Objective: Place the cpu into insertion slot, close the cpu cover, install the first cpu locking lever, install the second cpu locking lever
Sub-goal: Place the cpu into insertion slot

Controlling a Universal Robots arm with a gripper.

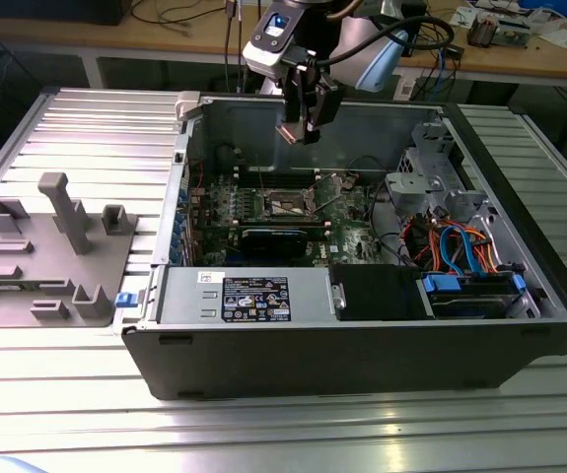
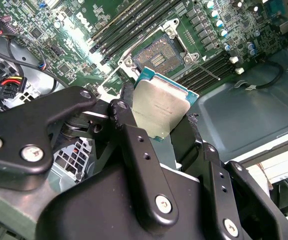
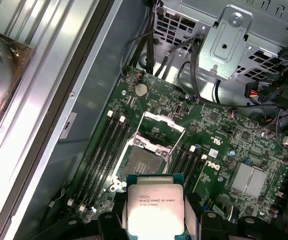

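Clasping the cpu (image 2: 160, 102), the end effector (image 2: 157, 117) hangs over the insertion slot (image 2: 159, 60) (well apart).

This looks like a robotics or electronics lab. A ribbed aluminium tabletop (image 1: 66, 414) carries an opened computer case (image 1: 362, 365) and, at the exterior view's left, a grey moulded parts fixture (image 1: 46, 256). On the far side, a wooden workbench (image 1: 165, 41) is strewn with cables (image 1: 179, 12) and small devices.
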